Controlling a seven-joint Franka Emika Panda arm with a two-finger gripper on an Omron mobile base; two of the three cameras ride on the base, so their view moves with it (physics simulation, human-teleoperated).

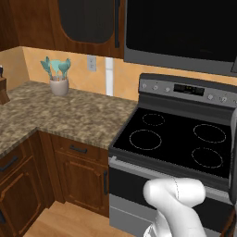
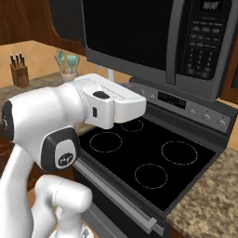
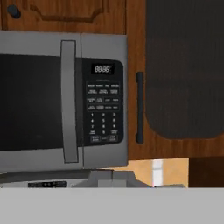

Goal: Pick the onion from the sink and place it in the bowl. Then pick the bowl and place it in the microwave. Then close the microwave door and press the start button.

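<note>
The microwave (image 3: 63, 103) sits straight ahead of the tool in the hand view, its door (image 3: 39, 103) shut flush with the front, a grey vertical handle (image 3: 68, 100) running down the door's right edge. Just right of the handle is the keypad (image 3: 103, 105), with a lit display above rows of buttons. The onion and bowl cannot be seen with the door closed, so where they are cannot be told.

The tool is closed all the way, with nothing in it; its tips show at the bottom of the hand view, and it stands off from the microwave front, not touching it.

Right of the microwave, in the hand view, is a brown cabinet (image 3: 135, 52) with a dark vertical pull (image 3: 139, 107) and a dark glass panel (image 3: 186, 70) beyond it.

Below the microwave is the black stove (image 2: 148, 162) with four ringed burners and a grey control strip (image 2: 186, 104) at its back. The white arm (image 2: 69, 116) reaches over the stove's left side. Left of the stove, the speckled table (image 1: 60, 115) carries a pot of teal utensils (image 1: 58, 76) against the wall, and a knife block (image 2: 19, 69) stands farther left
</note>
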